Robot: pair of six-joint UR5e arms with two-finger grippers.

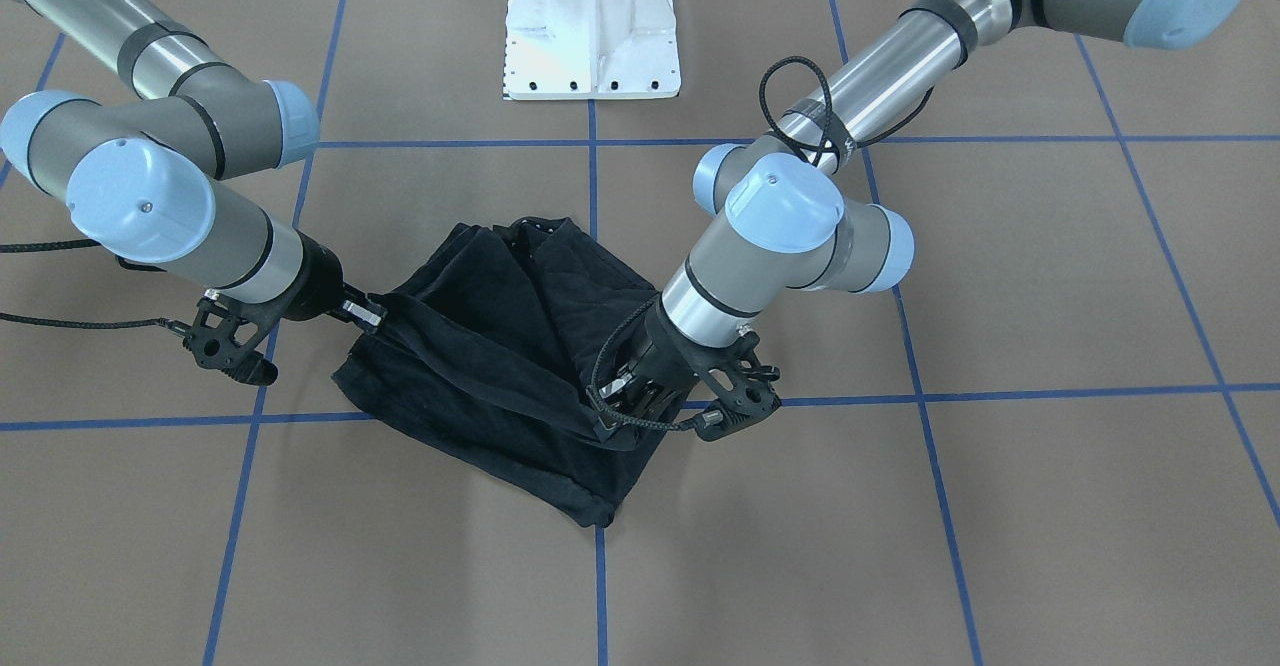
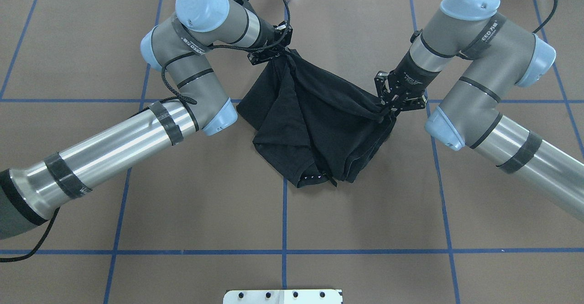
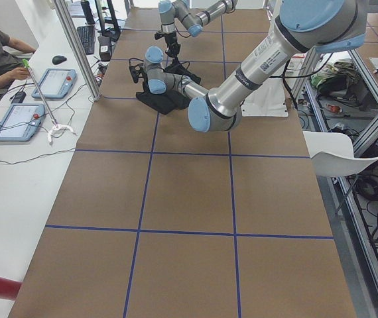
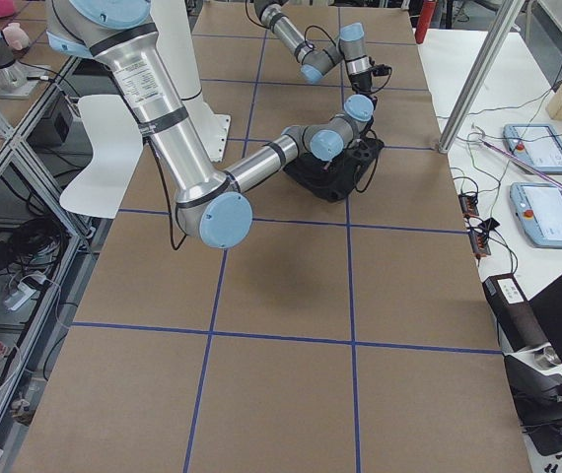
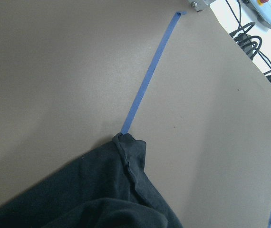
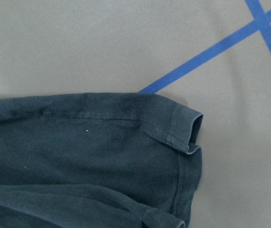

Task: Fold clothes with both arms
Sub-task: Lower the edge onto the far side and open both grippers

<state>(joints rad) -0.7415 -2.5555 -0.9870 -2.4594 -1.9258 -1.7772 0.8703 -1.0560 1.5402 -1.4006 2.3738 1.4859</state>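
T-shirt (image 6: 102, 156) hem in wrist views, overhead shows both jaws pinching it

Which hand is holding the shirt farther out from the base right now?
The left hand: it grips the black T-shirt at its far edge, away from the white base, while the right hand pinches the side edge closer in.

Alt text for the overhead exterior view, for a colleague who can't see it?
A crumpled black T-shirt hangs between the two grippers over a brown table with blue tape lines. The left gripper pinches its far edge, the right gripper its right side; the rest sags onto the table.
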